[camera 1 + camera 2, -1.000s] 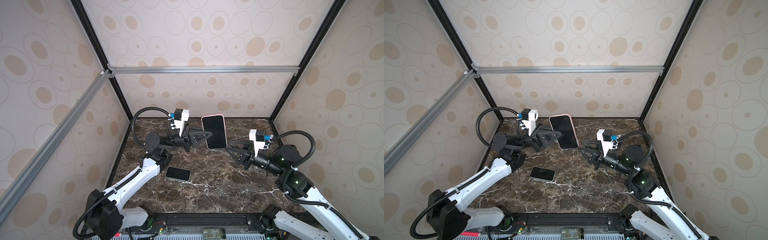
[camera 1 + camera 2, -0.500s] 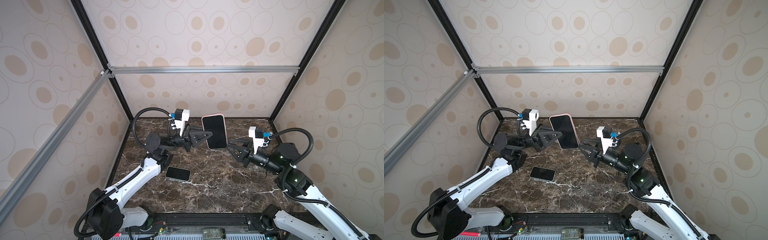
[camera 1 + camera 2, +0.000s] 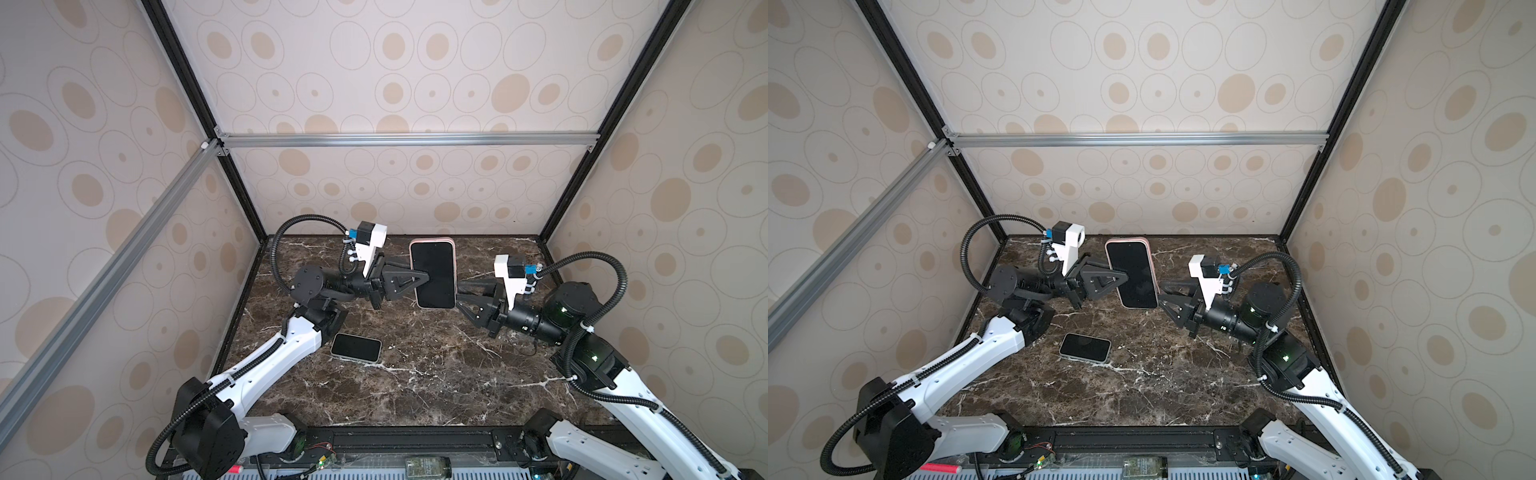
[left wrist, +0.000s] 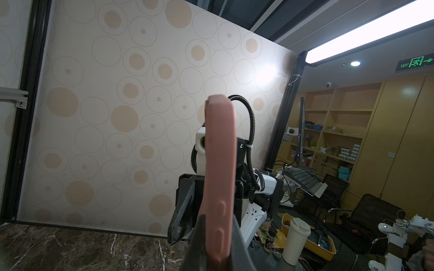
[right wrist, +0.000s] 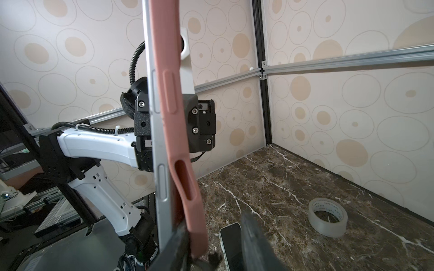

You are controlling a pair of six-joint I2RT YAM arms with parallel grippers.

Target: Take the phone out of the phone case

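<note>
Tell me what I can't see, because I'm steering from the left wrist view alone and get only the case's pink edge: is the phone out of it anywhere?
Observer: Partly. In the right wrist view the silver edge of the phone stands away from the pink case at the end nearest the right gripper.
Operator: Is that gripper gripping it?
Observer: No, its jaws stand open, with a gap beside the case.
Operator: Anything lying on the table?
Observer: A second phone, flat and screen up, near the left arm.
</note>
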